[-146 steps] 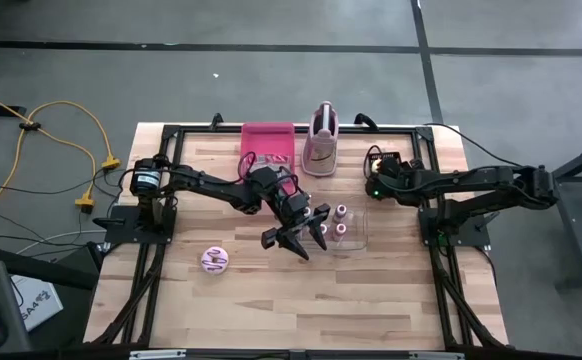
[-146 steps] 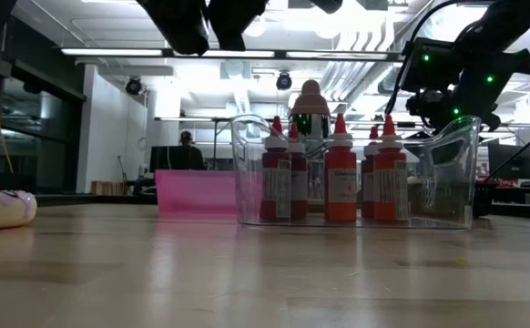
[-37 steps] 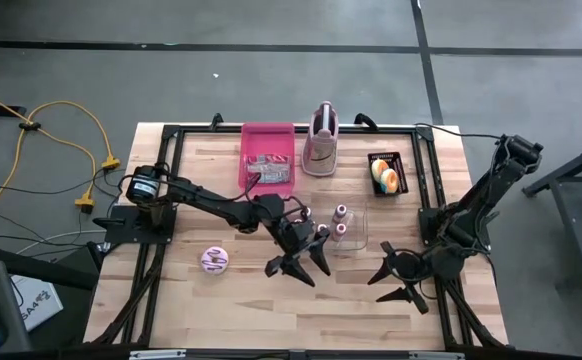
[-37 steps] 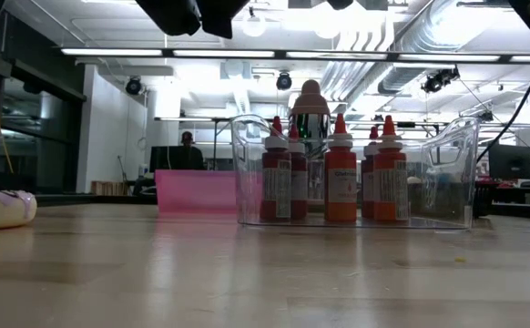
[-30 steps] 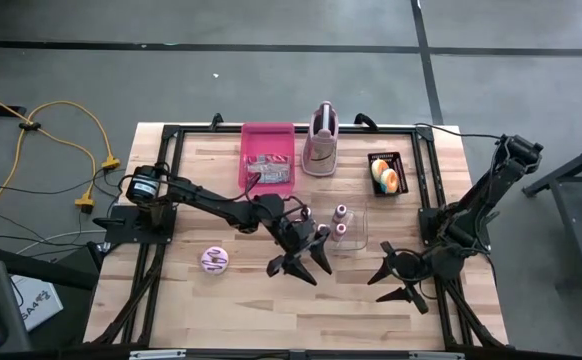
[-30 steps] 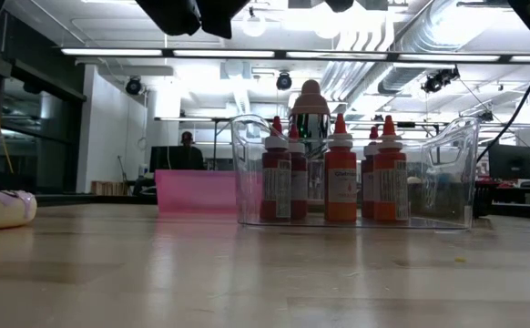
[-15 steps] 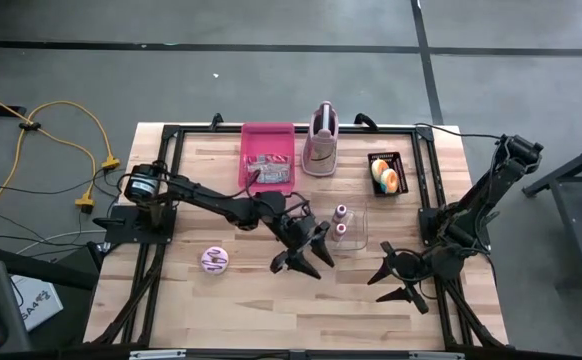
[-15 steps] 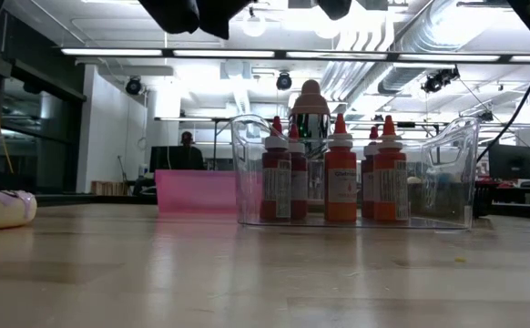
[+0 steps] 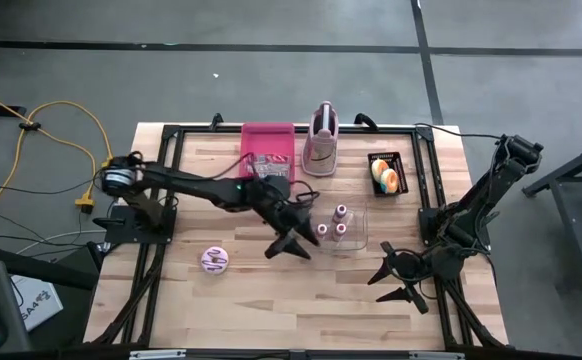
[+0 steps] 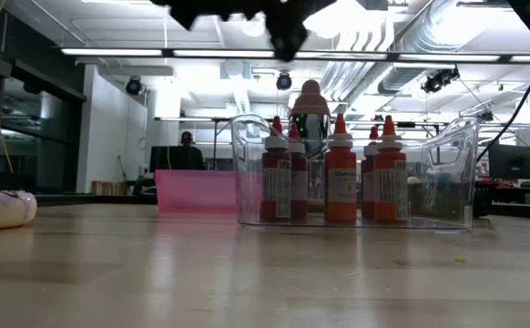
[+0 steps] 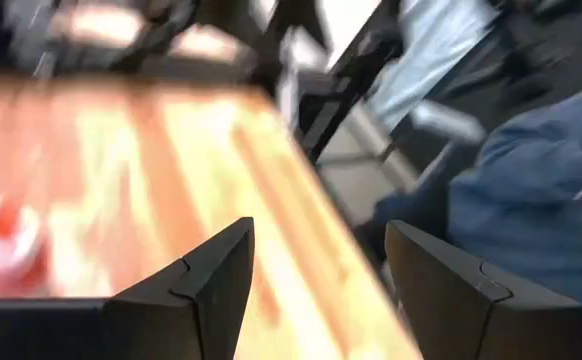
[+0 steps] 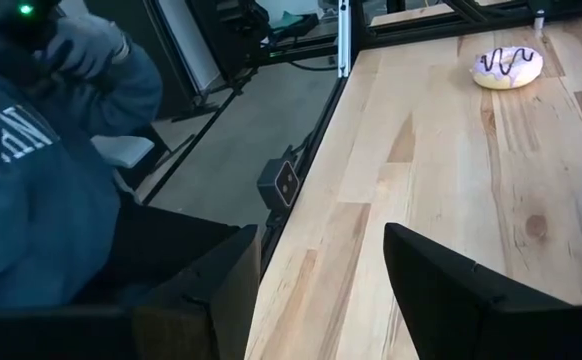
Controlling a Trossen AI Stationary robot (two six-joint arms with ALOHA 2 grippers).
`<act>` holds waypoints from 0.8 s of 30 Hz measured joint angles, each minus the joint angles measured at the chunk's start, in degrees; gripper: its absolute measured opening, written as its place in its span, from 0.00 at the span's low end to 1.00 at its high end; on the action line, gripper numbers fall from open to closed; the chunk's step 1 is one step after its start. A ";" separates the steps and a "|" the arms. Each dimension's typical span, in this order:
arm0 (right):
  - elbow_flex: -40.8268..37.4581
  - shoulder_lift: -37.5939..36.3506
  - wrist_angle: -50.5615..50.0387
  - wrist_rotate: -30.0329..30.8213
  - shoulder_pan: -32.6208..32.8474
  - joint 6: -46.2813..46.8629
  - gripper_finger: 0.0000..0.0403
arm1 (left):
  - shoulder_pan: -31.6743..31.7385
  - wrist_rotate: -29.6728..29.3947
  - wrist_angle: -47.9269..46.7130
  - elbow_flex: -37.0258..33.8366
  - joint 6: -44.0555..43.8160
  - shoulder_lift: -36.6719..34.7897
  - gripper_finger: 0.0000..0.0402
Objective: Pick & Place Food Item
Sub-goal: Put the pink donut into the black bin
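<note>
Donut (image 9: 215,260) with pink icing and dark stripes lies on the table (image 9: 271,300), near the front-left, well apart from both arms; also seen in right wrist view (image 12: 507,66) and at the edge of low view (image 10: 1,210). Untouched, so pick step not begun, judging by this. Left claw (image 9: 289,243) hangs above the table just beside the clear bin (image 9: 346,228) of red bottles (image 10: 341,173), fingers spread, holding nothing. Right claw (image 9: 399,279) parked well above the front-right of the table, fingers apart, empty.

Likely target unclear: pink tray (image 9: 268,155) at the back holds some packets; black tray (image 9: 385,172) at back-right has orange and yellow food. Next move probably calls for the left arm to swing toward the donut, drop down, and close on it from above.

Left wrist view is motion-blurred; only table wood, a reddish blob and a person's blue sleeve (image 11: 531,190) can be made out. Low view cuts off the arms at the top. Packet contents too small to read.
</note>
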 joint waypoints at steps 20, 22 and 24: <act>0.00 0.00 -0.37 0.02 0.00 0.00 0.50 | -14.82 -35.96 -41.12 -0.22 -23.85 -8.43 0.55; 0.00 0.00 -0.37 0.01 0.00 0.00 0.50 | -16.13 -38.21 -42.49 -0.93 -27.70 -8.10 0.55; 0.00 0.00 -0.37 0.02 0.00 0.00 0.50 | -17.73 -39.89 -43.26 -2.29 -31.47 -8.12 0.55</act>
